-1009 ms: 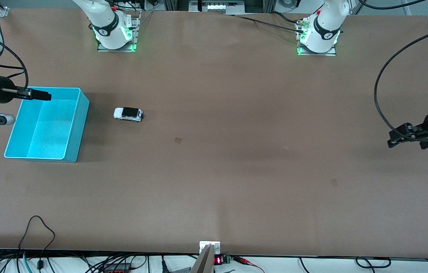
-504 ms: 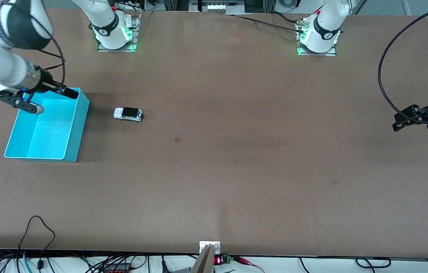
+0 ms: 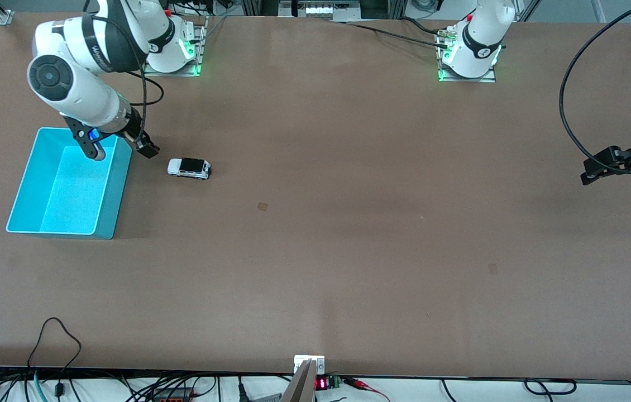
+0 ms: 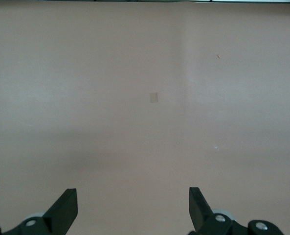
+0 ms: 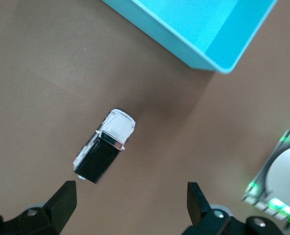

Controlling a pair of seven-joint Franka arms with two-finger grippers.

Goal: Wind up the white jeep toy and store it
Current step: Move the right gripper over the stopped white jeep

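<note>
At upper left of the front view, the right gripper [image 3: 148, 149] hangs with fingers spread and empty, over the table [image 3: 349, 251] between the cyan bin [image 3: 111, 192] and the white jeep toy [image 3: 189, 168]. That jeep (boxy, white body, black roof, dark windows, black wheels) sits on the table just beside the bin, toward the middle. Far off at the right edge, the left gripper [image 3: 592, 173] waits, fingers also apart.
</note>
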